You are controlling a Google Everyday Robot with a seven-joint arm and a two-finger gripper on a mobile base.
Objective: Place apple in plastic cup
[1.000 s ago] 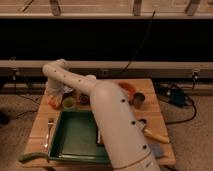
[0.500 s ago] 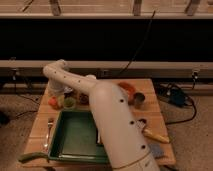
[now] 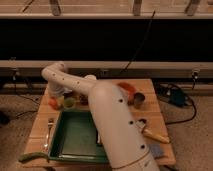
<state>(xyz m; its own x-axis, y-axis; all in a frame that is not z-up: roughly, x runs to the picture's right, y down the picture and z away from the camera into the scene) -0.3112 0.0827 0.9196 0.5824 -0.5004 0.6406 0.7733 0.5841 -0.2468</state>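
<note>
The apple (image 3: 52, 103), small and orange-red, is at the left end of the wooden table, right under the end of my arm. The plastic cup (image 3: 68, 102), low and yellow-green, stands just right of the apple, behind the green tray. My gripper (image 3: 57, 96) hangs down from the bent wrist directly over the apple and the cup's left edge. The wrist hides part of both.
A green tray (image 3: 75, 137) fills the front left of the table. A fork (image 3: 49, 132) lies left of it. A white tub (image 3: 90, 79) stands at the back. A dark grey metal cup (image 3: 138, 100) and a red-brown lump (image 3: 125, 88) are on the right.
</note>
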